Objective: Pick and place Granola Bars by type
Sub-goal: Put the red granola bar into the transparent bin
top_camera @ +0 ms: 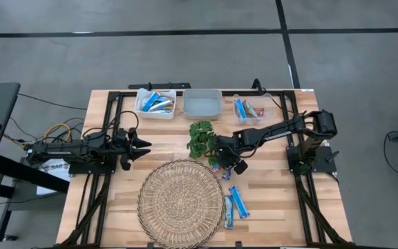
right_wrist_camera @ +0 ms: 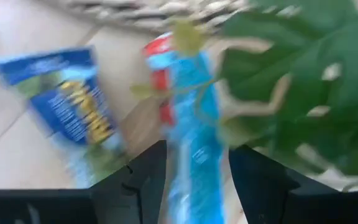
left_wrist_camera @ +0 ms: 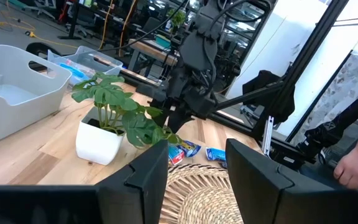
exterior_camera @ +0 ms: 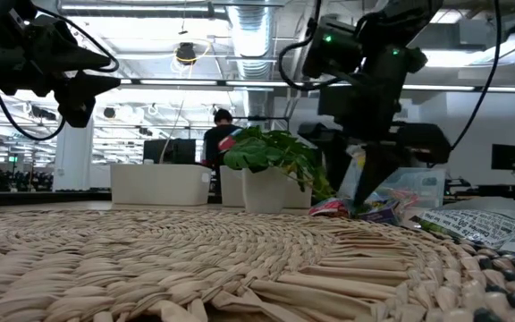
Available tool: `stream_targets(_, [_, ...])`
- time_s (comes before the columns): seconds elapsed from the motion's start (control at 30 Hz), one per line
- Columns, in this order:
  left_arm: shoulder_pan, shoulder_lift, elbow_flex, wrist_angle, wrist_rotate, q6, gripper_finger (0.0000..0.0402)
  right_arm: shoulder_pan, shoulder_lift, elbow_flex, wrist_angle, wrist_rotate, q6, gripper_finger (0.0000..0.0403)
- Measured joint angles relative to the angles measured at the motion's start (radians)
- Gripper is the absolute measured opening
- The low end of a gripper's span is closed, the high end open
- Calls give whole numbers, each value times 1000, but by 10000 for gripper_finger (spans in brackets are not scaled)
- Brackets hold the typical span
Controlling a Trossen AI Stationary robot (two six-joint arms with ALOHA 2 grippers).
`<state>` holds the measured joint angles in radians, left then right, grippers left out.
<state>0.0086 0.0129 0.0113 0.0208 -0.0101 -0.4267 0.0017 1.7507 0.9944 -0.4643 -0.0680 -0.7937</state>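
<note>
**Right claw down over a bar beside the plant**

The right claw (top_camera: 228, 164) reaches low between the small green plant (top_camera: 201, 139) and the woven mat (top_camera: 179, 201), its fingers apart with a light-blue granola bar (right_wrist_camera: 194, 134) lying between them on the table (top_camera: 275, 200). A second blue bar (right_wrist_camera: 70, 112) lies just beside it. Two more bars (top_camera: 235, 205) rest near the mat's edge. Others sit in the white bin (top_camera: 155, 103) and the clear bin (top_camera: 249, 109). The left claw (top_camera: 142, 147) hovers open at the table's left side.

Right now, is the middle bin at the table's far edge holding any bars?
No, the middle bin shows only its bare grey floor from above.
</note>
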Motion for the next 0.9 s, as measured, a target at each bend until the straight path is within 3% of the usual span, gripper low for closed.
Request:
stream_targets(0.23, [0, 0, 0, 0, 0, 0, 153, -11, 48, 1, 0, 3, 3, 155])
stream_targets(0.47, [0, 0, 0, 0, 0, 0, 153, -10, 40, -1, -19, 8, 23, 85])
stream_targets(0.7, [0, 0, 0, 0, 0, 0, 153, -11, -6, -2, -94, 16, 66, 27])
stream_targets(0.9, [0, 0, 0, 0, 0, 0, 153, -2, -89, -2, -157, -15, 72, 15])
